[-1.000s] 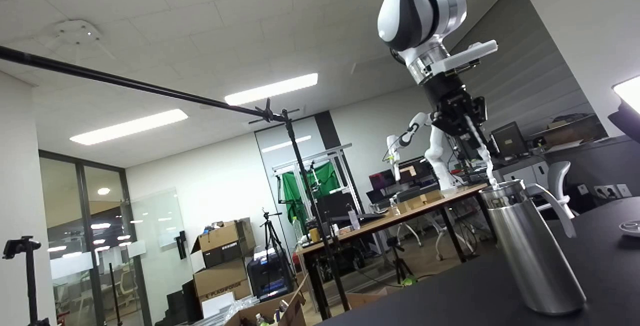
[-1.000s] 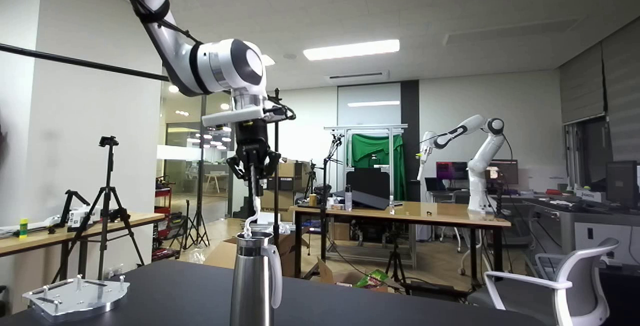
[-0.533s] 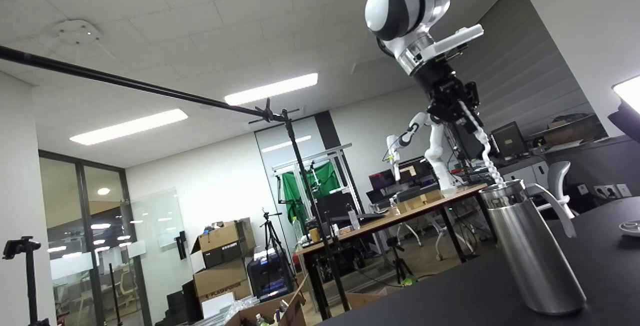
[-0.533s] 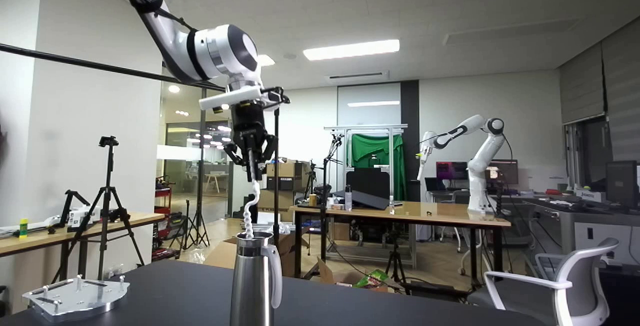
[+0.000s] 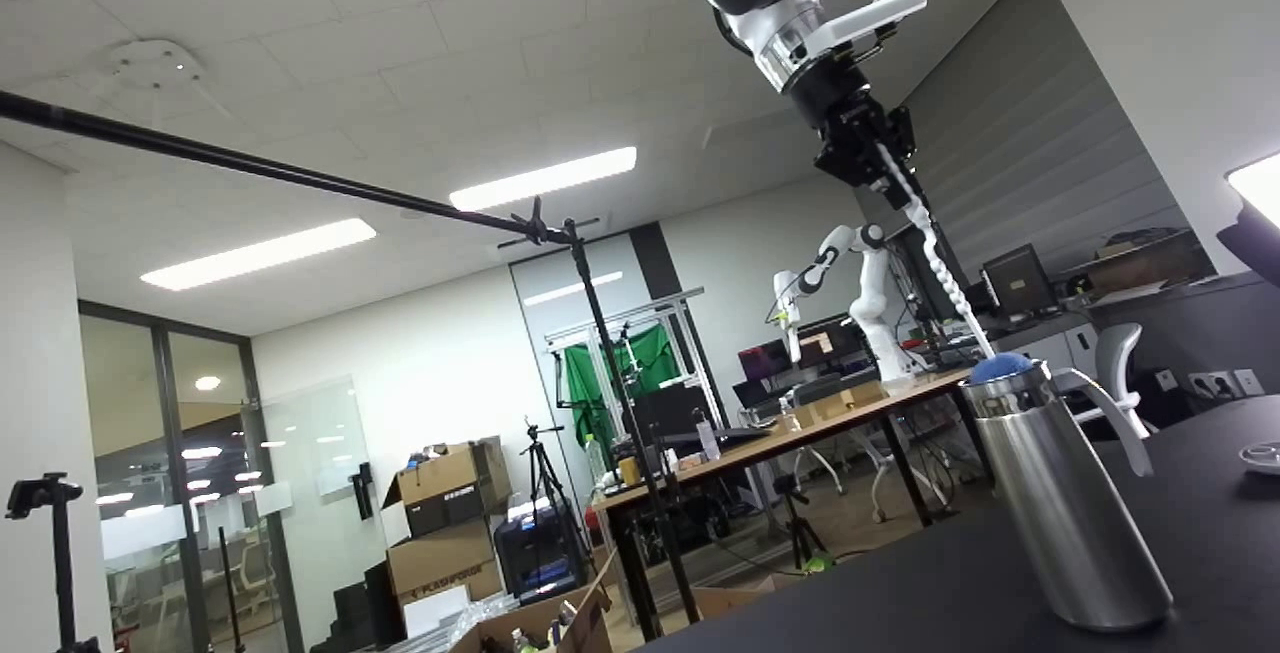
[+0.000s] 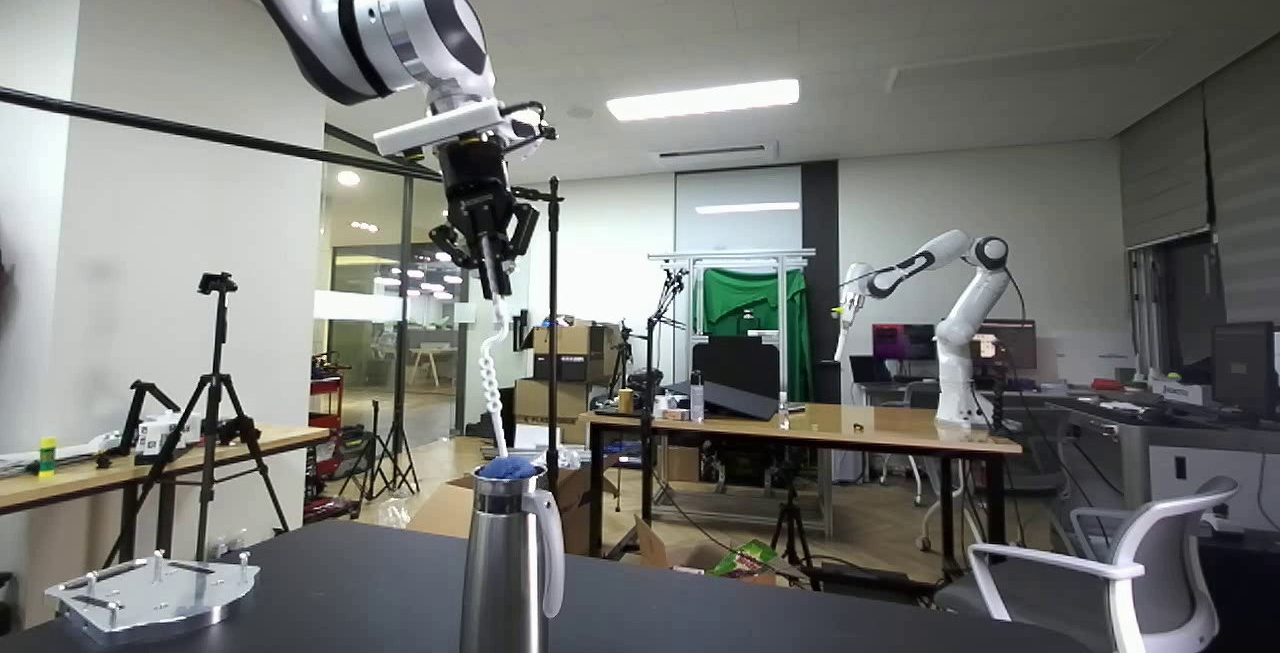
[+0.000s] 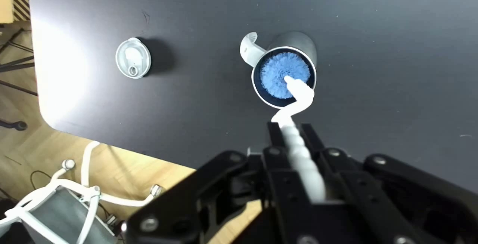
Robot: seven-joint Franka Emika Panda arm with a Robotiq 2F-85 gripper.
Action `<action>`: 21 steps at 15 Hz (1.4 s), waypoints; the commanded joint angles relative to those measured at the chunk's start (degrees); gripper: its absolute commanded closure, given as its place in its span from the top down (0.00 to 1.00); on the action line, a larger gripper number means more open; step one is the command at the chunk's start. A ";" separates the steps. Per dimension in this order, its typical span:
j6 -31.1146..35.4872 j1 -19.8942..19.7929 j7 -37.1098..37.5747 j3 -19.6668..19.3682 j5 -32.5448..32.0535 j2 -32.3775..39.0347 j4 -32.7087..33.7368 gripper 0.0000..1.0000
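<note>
You hold your bottle brush (image 6: 490, 385) slightly aslant by its white, twisted, knobbly shaft (image 7: 301, 100) | its round blue bristle head (image 7: 278, 67) sits in the mouth of your stainless-steel pitcher (image 5: 1075, 513), bulging out on top | pitcher upright on the black tabletop (image 7: 392, 87), pale grey side handle (image 6: 552, 558)

I see a black worktop (image 7: 392, 68), steel jug (image 5: 1068, 518) upright on it; round lid (image 7: 133, 58) out past the jug's handle (image 7: 252, 52), clear plate (image 6: 160, 598) off the jug's opposite side.

A green cloth (image 6: 725, 298) hangs behind a wooden table (image 6: 850, 420).
</note>
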 commanded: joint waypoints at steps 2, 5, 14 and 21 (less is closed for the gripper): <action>8.20 -1.80 -2.33 -0.51 2.95 3.47 -3.67 0.04; 10.64 -2.62 -3.41 -0.92 4.78 7.79 -3.84 0.04; -3.45 0.80 -0.76 -0.27 -3.25 3.86 1.06 0.04; 2.80 0.01 -3.82 0.66 -1.47 2.56 -0.97 0.04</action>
